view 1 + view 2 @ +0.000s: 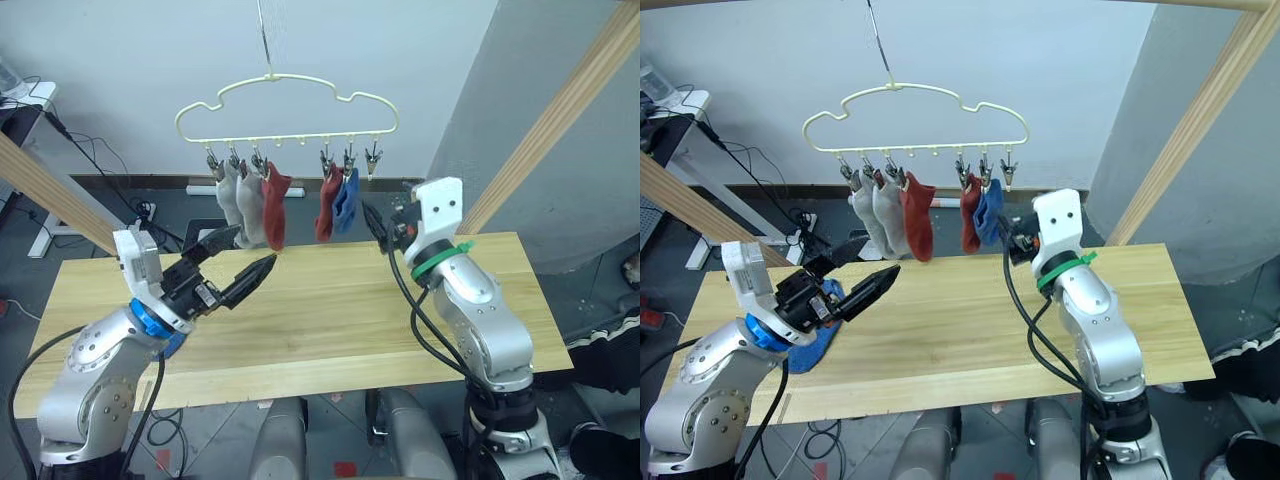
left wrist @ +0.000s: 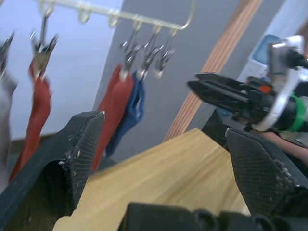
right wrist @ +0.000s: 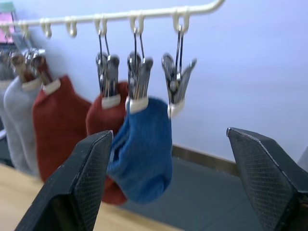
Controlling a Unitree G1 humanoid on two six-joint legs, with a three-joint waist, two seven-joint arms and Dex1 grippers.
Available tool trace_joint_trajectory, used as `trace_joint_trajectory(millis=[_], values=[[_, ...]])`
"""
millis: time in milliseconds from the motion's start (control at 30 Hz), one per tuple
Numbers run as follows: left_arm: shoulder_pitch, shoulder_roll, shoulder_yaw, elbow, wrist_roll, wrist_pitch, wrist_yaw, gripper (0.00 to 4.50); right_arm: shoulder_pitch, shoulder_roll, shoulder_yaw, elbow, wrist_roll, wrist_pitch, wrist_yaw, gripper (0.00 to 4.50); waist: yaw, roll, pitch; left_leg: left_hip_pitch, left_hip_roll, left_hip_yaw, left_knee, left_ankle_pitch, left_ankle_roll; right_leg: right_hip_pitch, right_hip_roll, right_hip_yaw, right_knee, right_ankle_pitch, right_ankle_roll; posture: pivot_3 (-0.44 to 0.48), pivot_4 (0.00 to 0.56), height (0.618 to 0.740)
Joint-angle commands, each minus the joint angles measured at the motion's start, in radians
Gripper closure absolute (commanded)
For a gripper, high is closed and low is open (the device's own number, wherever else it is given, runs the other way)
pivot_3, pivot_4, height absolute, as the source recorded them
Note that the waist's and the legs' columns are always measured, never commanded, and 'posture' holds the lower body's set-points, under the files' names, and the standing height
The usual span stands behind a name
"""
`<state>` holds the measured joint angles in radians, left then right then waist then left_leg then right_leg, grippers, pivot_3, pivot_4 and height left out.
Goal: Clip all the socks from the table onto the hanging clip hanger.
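The socks: five hang clipped, one blue sock (image 1: pixel 818 338) lies on the table (image 1: pixel 330 320) beneath our left arm.

We judge it soft, light and limp; best pinched at the cuff so it drapes under the empty end clip (image 3: pixel 177 82) of the clip hanger (image 1: pixel 290 110). Our left gripper (image 1: pixel 238 262) is spread wide and empty above the wood; our right gripper (image 2: pixel 226 94) is open too, holding nothing, close to the hung blue sock (image 3: pixel 144 149). We read no brand or writing anywhere.

We see soft matt cloth socks (image 3: pixel 144 149) on shiny metal clips (image 3: pixel 177 79), a smooth pale-coated wire hanger (image 1: pixel 290 105), and a grainy wooden surface (image 1: pixel 330 320).
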<state>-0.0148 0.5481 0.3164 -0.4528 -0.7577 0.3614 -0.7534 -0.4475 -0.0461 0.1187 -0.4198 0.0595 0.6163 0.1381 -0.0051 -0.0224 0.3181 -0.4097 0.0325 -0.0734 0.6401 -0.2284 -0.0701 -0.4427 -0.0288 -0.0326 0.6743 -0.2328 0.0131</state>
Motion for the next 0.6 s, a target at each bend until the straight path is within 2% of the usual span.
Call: trace_joint_trajectory(millis=[33, 267, 600], values=[[-0.009, 0.010, 0.000, 0.001, 0.006, -0.016, -0.011, 0.00, -0.031, 0.017, -0.007, 0.010, -0.003, -0.035, -0.020, 0.53, -0.002, 0.000, 0.001, 0.000, 0.000, 0.000, -0.001, 0.000, 0.000, 0.000, 0.000, 0.000, -0.001, 0.000, 0.000, 0.034, 0.360, 0.740], [-0.044, 0.009, -0.002, -0.023, -0.018, 0.008, -0.001, 0.00, -0.093, 0.045, -0.009, 0.095, -0.016, -0.084, -0.052, 0.53, -0.004, 0.000, 0.007, 0.000, 0.000, 0.000, -0.006, 0.000, 0.000, -0.002, 0.000, -0.001, -0.001, -0.001, -0.002, 0.046, 0.363, 0.740], [-0.027, 0.011, 0.002, -0.039, -0.014, 0.007, 0.009, 0.00, -0.146, 0.065, 0.001, 0.172, -0.054, -0.122, -0.107, 0.53, -0.003, 0.000, 0.010, 0.000, 0.000, 0.000, -0.011, 0.000, 0.000, -0.002, 0.000, -0.002, -0.006, -0.001, -0.002, 0.072, 0.354, 0.740]])
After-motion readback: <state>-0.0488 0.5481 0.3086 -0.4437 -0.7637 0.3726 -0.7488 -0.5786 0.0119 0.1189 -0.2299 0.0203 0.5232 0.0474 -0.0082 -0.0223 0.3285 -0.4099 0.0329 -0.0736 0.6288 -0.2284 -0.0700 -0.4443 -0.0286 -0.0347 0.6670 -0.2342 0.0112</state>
